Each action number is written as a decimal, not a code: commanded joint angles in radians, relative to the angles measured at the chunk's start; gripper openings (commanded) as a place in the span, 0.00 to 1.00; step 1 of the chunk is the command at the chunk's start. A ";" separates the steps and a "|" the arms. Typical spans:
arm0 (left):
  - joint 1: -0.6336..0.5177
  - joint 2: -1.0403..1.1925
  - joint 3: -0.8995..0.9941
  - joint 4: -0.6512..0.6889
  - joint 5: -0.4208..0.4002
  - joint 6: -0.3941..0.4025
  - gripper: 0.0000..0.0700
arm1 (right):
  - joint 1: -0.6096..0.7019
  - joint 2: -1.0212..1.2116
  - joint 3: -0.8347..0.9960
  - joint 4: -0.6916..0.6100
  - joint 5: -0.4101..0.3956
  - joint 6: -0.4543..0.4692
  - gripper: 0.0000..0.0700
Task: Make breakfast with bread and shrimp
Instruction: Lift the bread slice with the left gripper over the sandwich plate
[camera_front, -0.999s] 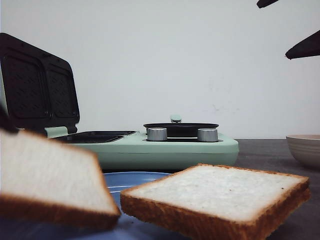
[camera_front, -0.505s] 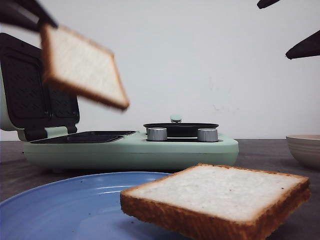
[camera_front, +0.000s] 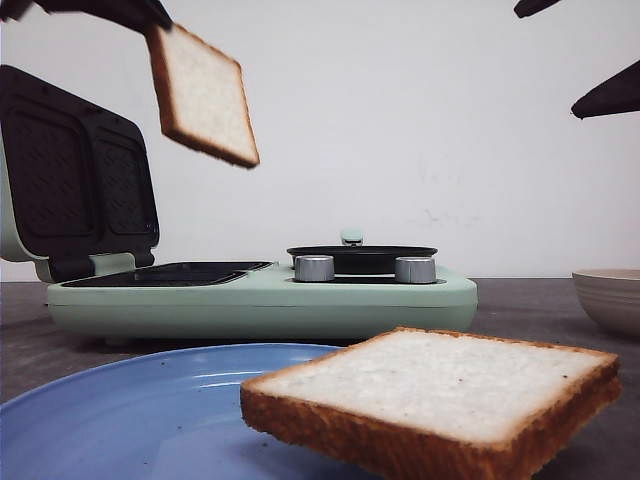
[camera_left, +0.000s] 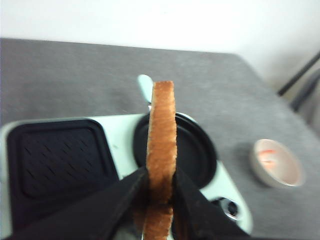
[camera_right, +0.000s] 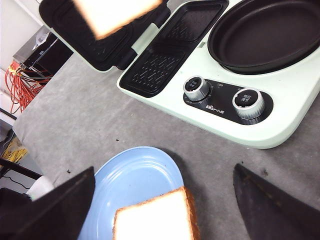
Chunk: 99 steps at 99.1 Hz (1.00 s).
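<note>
One bread slice (camera_front: 205, 95) hangs above the grill (camera_front: 260, 295); another (camera_front: 435, 395) lies on the plate (camera_front: 130, 420) before it.

Grey table (camera_right: 90, 115): breakfast maker (camera_front: 300, 295), plate (camera_front: 120, 420), bowl (camera_front: 610, 298)

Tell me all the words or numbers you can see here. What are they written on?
Control panel of the green cooker: small white print between the two silver knobs, too blurred to read.
Knob tops: tiny markings, too small to read.
Bread slices, blue plate, bowl: no writing visible.
</note>
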 joint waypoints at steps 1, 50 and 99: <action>-0.026 0.044 0.063 0.006 -0.058 0.103 0.00 | 0.005 0.006 0.015 0.010 0.002 -0.018 0.79; -0.198 0.334 0.260 -0.008 -0.613 0.619 0.00 | 0.005 0.006 0.015 0.009 0.019 -0.027 0.79; -0.217 0.484 0.260 0.077 -0.698 0.733 0.00 | 0.005 0.006 0.015 0.008 0.027 -0.034 0.79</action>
